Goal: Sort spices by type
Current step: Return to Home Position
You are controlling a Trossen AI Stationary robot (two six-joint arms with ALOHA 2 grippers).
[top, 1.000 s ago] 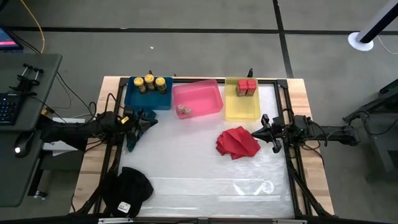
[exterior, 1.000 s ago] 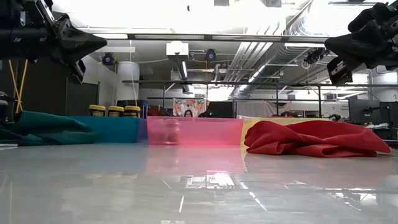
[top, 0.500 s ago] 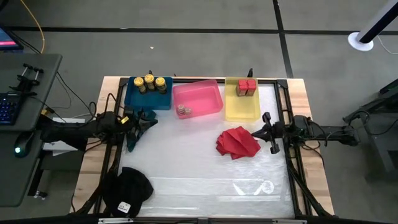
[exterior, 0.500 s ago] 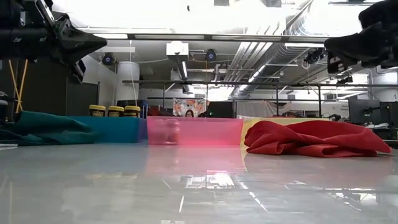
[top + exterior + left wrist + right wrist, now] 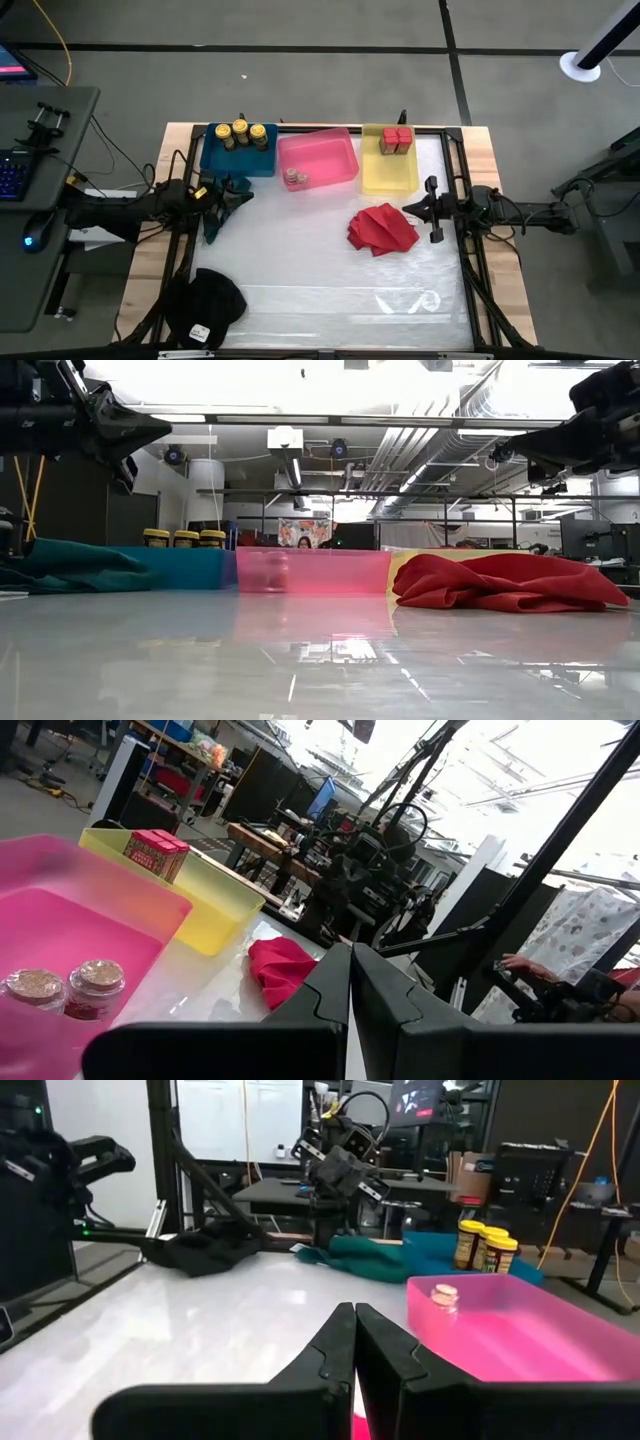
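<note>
Sorting looks done: yellow-lidded jars (image 5: 241, 133) in the blue bin (image 5: 215, 160) left of the pink bin (image 5: 325, 160), pale jars (image 5: 293, 178) inside it, tins (image 5: 397, 140) in the yellow bin (image 5: 390, 178) to its right. The left gripper (image 5: 248, 194) and right gripper (image 5: 408, 209) flank it, jaws closed and empty.

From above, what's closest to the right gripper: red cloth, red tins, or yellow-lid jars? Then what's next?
1. red cloth, just beside the right gripper.
2. red tins, in the yellow bin at the back.
3. yellow-lidded jars, in the blue bin, far left.
</note>
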